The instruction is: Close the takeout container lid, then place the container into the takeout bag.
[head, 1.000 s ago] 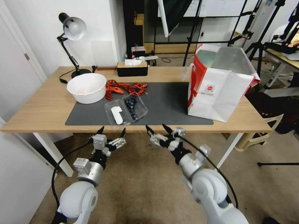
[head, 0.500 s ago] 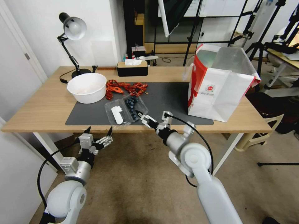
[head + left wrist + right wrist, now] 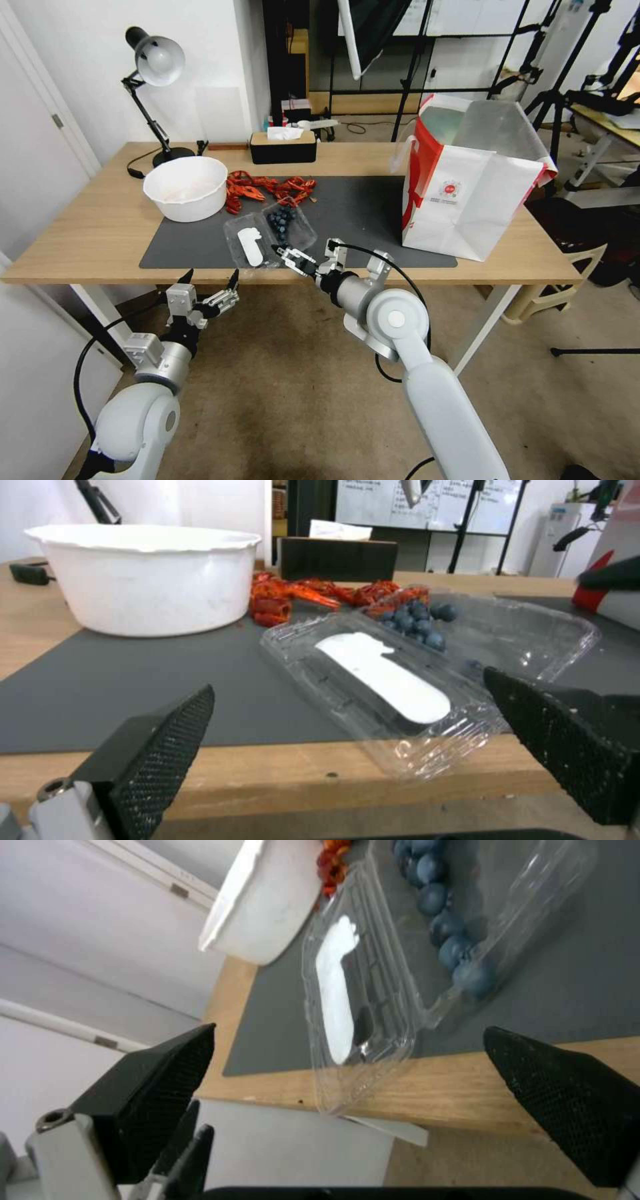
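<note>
At the near edge of the worktop (image 3: 80, 233), the right hand (image 3: 303, 253) sits with its fingers spread, fingertips pointing at the front corner of the takeout container (image 3: 270, 237) and very near it; whether they touch the plastic cannot be told. The left hand (image 3: 209, 279) hangs slightly above and in front of the worktop edge, also spread, gripping nothing, just short of the container's near end. Takeout container: clear hinged clamshell, lying open and flat at the front of a dark grey mat (image 3: 360, 213), its near end reaching past the mat onto the bare wood. The lid (image 3: 250, 245), bearing a white elongated label (image 3: 383, 675), lies on the robot's left side; the tray half with dark blueberries (image 3: 282, 225) lies on the right. Behind the container: a heap of red crayfish (image 3: 267, 188) on the mat, with a white round bowl (image 3: 186, 189) to its left. At the back of the worktop: a black tissue box (image 3: 283, 147) and a desk lamp (image 3: 155, 73). The takeout bag (image 3: 470, 187), white with red sides and a small red logo, stands upright and open at the right end of the worktop, well apart from the container.
</note>
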